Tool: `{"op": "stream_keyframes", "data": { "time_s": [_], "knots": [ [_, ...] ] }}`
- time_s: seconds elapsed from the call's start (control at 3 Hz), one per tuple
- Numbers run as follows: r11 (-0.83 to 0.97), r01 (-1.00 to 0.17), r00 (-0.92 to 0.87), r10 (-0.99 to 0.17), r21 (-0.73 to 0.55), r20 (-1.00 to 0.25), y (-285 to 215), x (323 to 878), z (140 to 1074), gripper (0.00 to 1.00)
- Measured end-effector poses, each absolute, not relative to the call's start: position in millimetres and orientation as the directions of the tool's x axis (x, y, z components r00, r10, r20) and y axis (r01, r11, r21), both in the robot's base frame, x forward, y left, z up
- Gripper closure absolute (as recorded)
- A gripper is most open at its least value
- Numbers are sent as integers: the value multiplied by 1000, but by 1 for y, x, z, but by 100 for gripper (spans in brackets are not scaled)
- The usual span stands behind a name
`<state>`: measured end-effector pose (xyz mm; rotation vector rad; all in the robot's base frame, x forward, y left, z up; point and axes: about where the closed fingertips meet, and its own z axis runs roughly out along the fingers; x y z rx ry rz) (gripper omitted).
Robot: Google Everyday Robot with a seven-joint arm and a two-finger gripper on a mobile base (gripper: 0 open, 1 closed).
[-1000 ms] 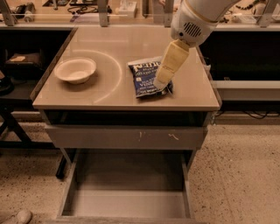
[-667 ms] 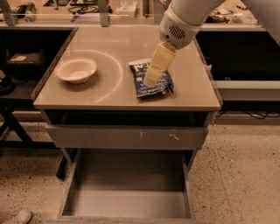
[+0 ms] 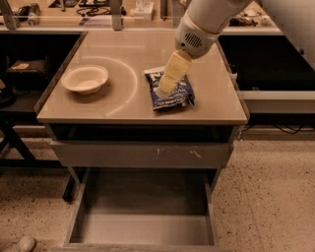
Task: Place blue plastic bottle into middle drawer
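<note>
The blue plastic bottle is really a crinkly dark blue chip bag (image 3: 180, 96) with white lettering. It lies flat on the tan tabletop (image 3: 123, 103), right of centre. My gripper (image 3: 163, 90) hangs from the white arm (image 3: 197, 34) and points down onto the bag's left half, covering part of it. The middle drawer (image 3: 142, 227) is pulled out below the table; it is wide, shallow and grey, and nothing shows on its floor.
A white bowl (image 3: 85, 79) stands on the tabletop's left side. A closed grey drawer front (image 3: 142, 153) with pale scratches sits just under the tabletop. Dark shelving flanks the table on both sides. A cluttered bench (image 3: 98, 10) runs along the back.
My gripper has moved left and slightly down, from the bag's right edge to over its left half. The bag, bowl and drawer have not moved.
</note>
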<state>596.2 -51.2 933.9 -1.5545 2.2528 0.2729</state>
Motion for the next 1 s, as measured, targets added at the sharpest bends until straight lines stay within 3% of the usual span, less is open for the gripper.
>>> {"op": "stream_keyframes", "data": {
  "time_s": [1.0],
  "knots": [
    [453, -890, -405, -839, -55, -363, -40, 663, 880, 0]
  ]
}}
